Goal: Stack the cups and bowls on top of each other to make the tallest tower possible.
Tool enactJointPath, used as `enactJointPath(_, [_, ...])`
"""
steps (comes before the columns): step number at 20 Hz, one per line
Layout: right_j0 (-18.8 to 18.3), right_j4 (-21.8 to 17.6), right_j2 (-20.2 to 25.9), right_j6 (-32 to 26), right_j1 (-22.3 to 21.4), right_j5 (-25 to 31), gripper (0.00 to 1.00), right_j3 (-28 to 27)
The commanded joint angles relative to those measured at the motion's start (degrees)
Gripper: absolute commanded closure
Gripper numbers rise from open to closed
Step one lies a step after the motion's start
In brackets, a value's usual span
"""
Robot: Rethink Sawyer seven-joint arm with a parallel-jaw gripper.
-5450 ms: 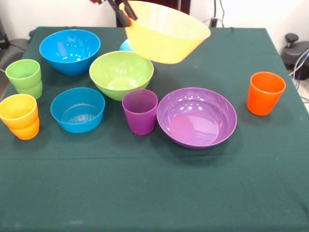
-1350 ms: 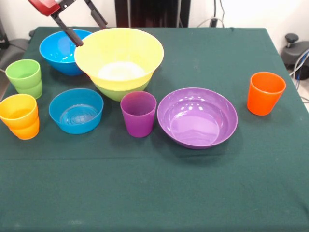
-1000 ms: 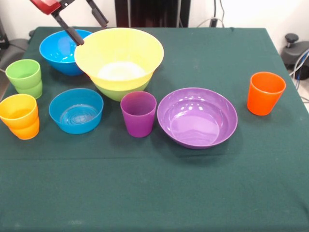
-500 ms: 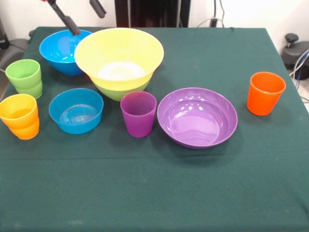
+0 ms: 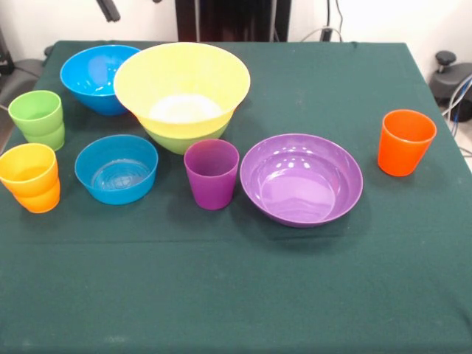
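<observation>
On the green table [image 5: 243,295], the yellow bowl [image 5: 181,85] sits nested in the lime green bowl [image 5: 181,137], the tower's start. The purple bowl [image 5: 301,179], big blue bowl [image 5: 94,76] and flat-bottomed blue bowl [image 5: 116,168] stand separately, as do the purple cup [image 5: 212,173] and orange cup [image 5: 404,141]; so do the green cup [image 5: 38,118] and yellow-orange cup. The gripper [image 5: 131,6] has risen almost out of view since a second ago, carrying nothing; whether its fingers are spread cannot be told. Placement looks finished; another piece comes next.
</observation>
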Motion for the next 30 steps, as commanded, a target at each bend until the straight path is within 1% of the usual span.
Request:
enactJointPath(1, [2.3, 0.4, -3.1, 10.0, -5.6, -4.6, 0.00, 7.9])
enactJointPath(9, [2.9, 2.7, -4.3, 9.7, -7.8, -6.5, 0.00, 9.6])
enactJointPath(16, [3.8, 4.1, -5.0, 11.4, -10.7, -8.0, 0.00, 11.2])
enactJointPath(18, [4.6, 4.8, -5.6, 13.0, -12.2, -8.3, 0.00, 12.3])
enactJointPath(22, [7.7, 4.9, -8.1, 18.6, -16.0, -13.4, 0.00, 15.5])
enactJointPath(25, [11.0, 5.0, -11.0, 23.7, -20.7, -16.5, 0.00, 17.6])
enactJointPath(26, [12.2, 5.6, -12.5, 26.4, -22.4, -18.4, 0.00, 18.6])
enactJointPath(27, [13.2, 4.7, -13.4, 27.7, -24.8, -21.8, 0.00, 18.9])
enactJointPath(28, [13.4, 4.4, -12.3, 26.4, -26.2, -22.7, 0.00, 18.8])
enactJointPath(29, [12.2, 5.0, -8.9, 22.9, -25.2, -22.3, 0.00, 18.4])
enactJointPath(30, [11.2, 5.1, -5.3, 18.8, -23.3, -21.2, 0.00, 17.8])
